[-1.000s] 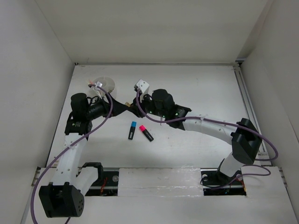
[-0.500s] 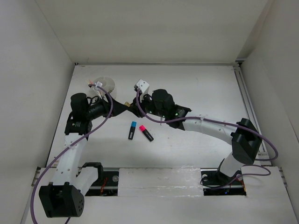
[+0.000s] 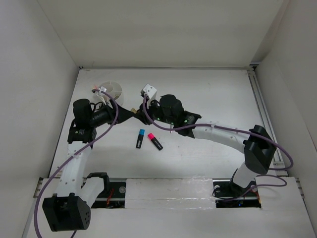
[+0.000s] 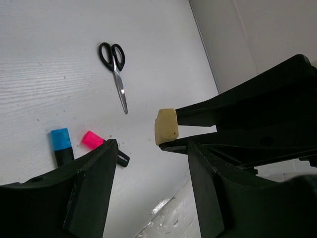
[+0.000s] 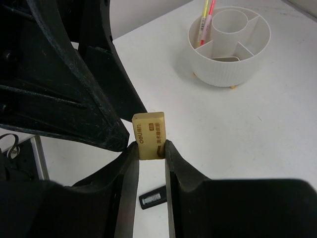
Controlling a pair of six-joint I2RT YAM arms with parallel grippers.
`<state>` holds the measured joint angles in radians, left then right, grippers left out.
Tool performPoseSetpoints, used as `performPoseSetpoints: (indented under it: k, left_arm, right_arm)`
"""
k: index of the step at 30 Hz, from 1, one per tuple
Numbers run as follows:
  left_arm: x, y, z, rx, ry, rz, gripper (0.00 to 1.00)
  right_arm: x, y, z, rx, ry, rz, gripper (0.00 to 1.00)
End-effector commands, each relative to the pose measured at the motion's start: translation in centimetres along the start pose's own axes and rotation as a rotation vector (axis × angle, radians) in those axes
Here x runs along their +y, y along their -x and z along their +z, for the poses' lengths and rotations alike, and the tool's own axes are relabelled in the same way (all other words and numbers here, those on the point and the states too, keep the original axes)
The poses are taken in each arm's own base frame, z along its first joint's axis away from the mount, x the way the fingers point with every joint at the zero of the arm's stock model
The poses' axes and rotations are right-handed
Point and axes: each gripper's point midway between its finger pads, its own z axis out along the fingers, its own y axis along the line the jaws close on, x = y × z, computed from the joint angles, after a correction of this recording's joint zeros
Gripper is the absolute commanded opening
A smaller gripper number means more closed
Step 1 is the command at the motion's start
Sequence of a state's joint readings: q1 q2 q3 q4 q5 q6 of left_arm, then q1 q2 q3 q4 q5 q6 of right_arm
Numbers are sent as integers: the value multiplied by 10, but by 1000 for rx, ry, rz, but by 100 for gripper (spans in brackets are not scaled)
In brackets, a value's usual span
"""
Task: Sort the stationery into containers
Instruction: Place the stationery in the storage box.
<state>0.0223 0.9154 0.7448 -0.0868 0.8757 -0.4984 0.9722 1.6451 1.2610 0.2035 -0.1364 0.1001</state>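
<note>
The tiny tan block (image 5: 149,130) is pinched upright between the fingertips of my right gripper (image 5: 150,148), held above the table. My left gripper (image 4: 151,173) faces it, open, its black fingers (image 4: 94,188) just short of the block (image 4: 166,126) and not touching it. The two grippers meet mid-table (image 3: 134,111). The white compartment bowl (image 5: 218,69) stands beyond, with a yellow pen (image 5: 203,15) and a pink pen (image 5: 210,12) upright in one section. The blue-capped highlighter (image 3: 140,138) and the pink-capped highlighter (image 3: 154,142) lie on the table. Black-handled scissors (image 4: 115,64) lie flat farther off.
The bowl (image 3: 110,89) sits at the back left of the table, just beyond the left arm's wrist. White walls close in the table at the back and both sides. The right arm (image 3: 223,136) stretches across the middle.
The left gripper's jaws have narrowed a little and the left arm has edged slightly. The right gripper still holds the block in the same place.
</note>
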Motion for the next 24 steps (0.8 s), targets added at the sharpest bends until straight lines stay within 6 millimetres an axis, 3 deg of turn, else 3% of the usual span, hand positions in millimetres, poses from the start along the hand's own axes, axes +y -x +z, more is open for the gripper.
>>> performPoseSetpoints:
  k: [1, 7, 11, 17, 24]
  left_arm:
    - [4, 10, 1, -36, 8, 40, 53]
    - [1, 11, 1, -36, -4, 38, 65]
    - [1, 11, 1, -36, -4, 38, 66]
    - [1, 11, 1, -36, -4, 38, 54]
    - [0, 10, 1, -31, -12, 38, 27]
  right_arm:
    - [64, 48, 3, -137, 214, -29, 0]
    - [71, 41, 8, -117, 219, -27, 0]
    - [71, 40, 8, -118, 218, -37, 0]
    - [66, 46, 10, -134, 171, -34, 0]
    - [58, 47, 11, -141, 123, -31, 0]
